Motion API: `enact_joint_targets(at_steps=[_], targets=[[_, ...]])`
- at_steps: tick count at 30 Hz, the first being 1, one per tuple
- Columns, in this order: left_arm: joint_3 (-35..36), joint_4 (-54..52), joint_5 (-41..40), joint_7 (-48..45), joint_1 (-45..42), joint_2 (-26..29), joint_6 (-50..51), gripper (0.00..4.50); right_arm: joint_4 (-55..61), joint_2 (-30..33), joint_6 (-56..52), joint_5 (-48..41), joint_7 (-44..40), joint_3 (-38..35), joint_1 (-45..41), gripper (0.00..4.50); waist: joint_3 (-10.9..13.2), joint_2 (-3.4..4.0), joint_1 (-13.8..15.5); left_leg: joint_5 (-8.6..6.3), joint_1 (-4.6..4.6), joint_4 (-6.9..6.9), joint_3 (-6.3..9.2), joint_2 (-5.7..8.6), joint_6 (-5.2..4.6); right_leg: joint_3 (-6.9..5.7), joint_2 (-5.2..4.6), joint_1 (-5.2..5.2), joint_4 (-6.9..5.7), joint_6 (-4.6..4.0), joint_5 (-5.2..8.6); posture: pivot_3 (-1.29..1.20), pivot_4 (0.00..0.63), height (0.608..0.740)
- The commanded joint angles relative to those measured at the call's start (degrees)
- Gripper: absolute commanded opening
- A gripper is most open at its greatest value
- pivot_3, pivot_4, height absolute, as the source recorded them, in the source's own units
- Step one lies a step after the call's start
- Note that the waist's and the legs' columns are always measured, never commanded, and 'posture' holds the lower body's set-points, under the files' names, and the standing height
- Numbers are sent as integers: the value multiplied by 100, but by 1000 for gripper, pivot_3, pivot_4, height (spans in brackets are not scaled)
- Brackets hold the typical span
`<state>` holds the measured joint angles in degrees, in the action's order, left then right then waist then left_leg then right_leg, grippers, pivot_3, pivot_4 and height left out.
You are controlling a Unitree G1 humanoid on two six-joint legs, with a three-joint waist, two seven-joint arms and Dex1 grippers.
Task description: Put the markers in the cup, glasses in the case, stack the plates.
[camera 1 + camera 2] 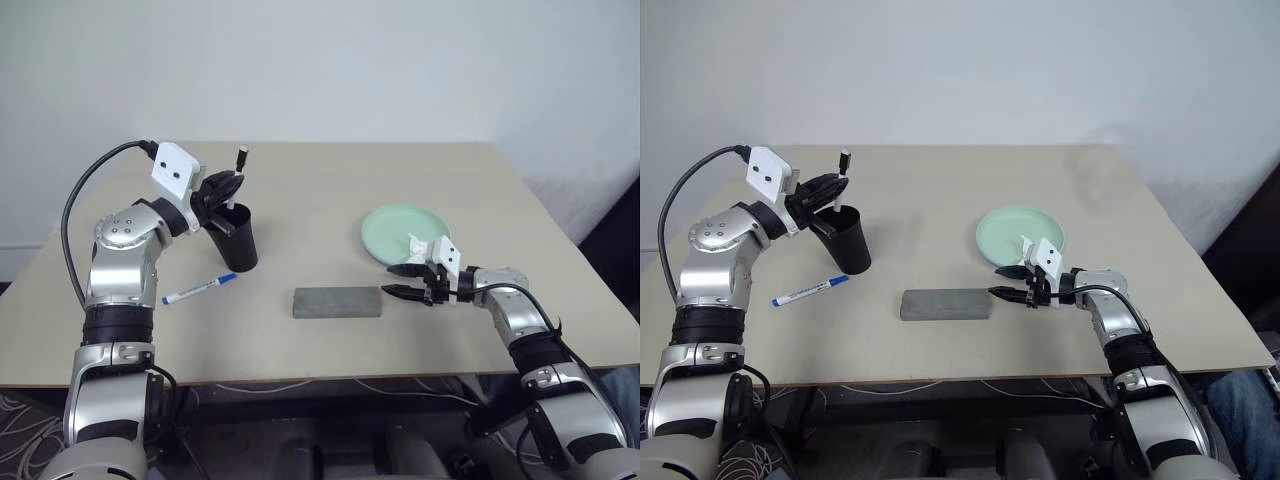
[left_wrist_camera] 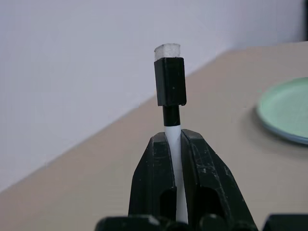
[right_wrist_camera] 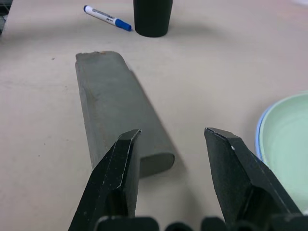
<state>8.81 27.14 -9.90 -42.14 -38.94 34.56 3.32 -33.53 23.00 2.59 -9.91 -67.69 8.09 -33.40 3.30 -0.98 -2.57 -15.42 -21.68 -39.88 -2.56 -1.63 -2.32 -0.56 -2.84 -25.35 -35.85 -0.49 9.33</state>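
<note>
Your workspace is a smooth, matte beige table [image 1: 330, 190] with squared edges, set against a plain white wall. On its right half sits the mint green plate [image 1: 400, 234], round, shallow and glossy plastic; in the right wrist view a thin light blue rim [image 3: 258, 139] peeks out along its edge, so the blue plate looks to lie beneath it. Near the table's middle lies the case [image 1: 337, 302], a flat grey rectangular box with a dull, slightly grainy surface and rounded corners, lid closed. To the left stands the cup [image 1: 237, 241], black tapered plastic, upright and wider at the rim. Just in front of it and to its left, the blue-capped marker [image 1: 199, 289] lies flat on the table, a slim white barrel with printed lettering. Your left gripper [image 1: 228, 190] is raised above the cup's rim, arm bent at the elbow, fingers roughly level; it is clamped tight on the thin marker [image 2: 171, 96], whose white barrel stands upright between the black, scuffed fingers [image 2: 155, 178] with its dark square-edged tip and pale felt end pointing up. Your right gripper [image 1: 405, 281] hovers low between the case's right end and the plate, pointing left toward the case, jaws parted about halfway and holding nothing
</note>
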Motion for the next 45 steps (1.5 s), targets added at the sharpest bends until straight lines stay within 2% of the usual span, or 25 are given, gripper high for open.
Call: enact_joint_targets(at_steps=[1,8,12,18,22,28,41,45], targets=[[162,270,2,258,-278,-41,-397,43,53,42,53,-24,-54,-76,-172,2290,0,0,0,0,-2,0,0,0,0,0,0,-1,0,0,0,0,0,721],[90,1000,83,447,-397,-172,-859,43,153,61,-8,-79,-82,-121,-184,2290,0,-1,-1,-1,-3,0,-2,0,1,-2,0,-1,2,1,-1,0,0,721],[65,1204,128,540,-404,-272,-992,43,518,-20,-619,-635,-68,-465,-276,2290,0,0,-1,-1,-4,0,-2,0,1,-3,-1,-2,2,1,-1,0,0,721],[27,1363,182,610,-363,-358,-1123,43,775,28,-791,-668,-80,-487,-224,2290,0,-1,-1,-1,-4,0,0,-1,2,-7,-1,-2,2,1,-2,0,0,721],[37,1477,194,663,-371,-422,-1167,1167,838,26,-817,-691,-70,-485,-204,2290,0,-1,0,-2,-4,0,-1,-1,3,-8,-1,-2,2,1,-2,0,0,721],[37,1459,180,689,-340,-460,-1177,3223,917,-6,-870,-732,-52,-498,-225,2290,-1,0,1,-2,-3,0,-3,-1,3,-8,-3,-1,1,0,-2,0,0,721],[165,1226,120,683,-451,-223,-1183,3223,1036,-84,-960,-844,3,-574,-270,2290,0,-1,-1,-2,-5,0,-1,-2,3,-11,-4,-3,2,0,-3,0,0,721],[328,620,-441,38,-445,25,-407,3223,1053,-81,-969,-857,11,-575,-271,2290,0,-1,-8,-3,-10,1,-1,-2,4,-13,-3,-8,4,0,-3,0,0,721]])
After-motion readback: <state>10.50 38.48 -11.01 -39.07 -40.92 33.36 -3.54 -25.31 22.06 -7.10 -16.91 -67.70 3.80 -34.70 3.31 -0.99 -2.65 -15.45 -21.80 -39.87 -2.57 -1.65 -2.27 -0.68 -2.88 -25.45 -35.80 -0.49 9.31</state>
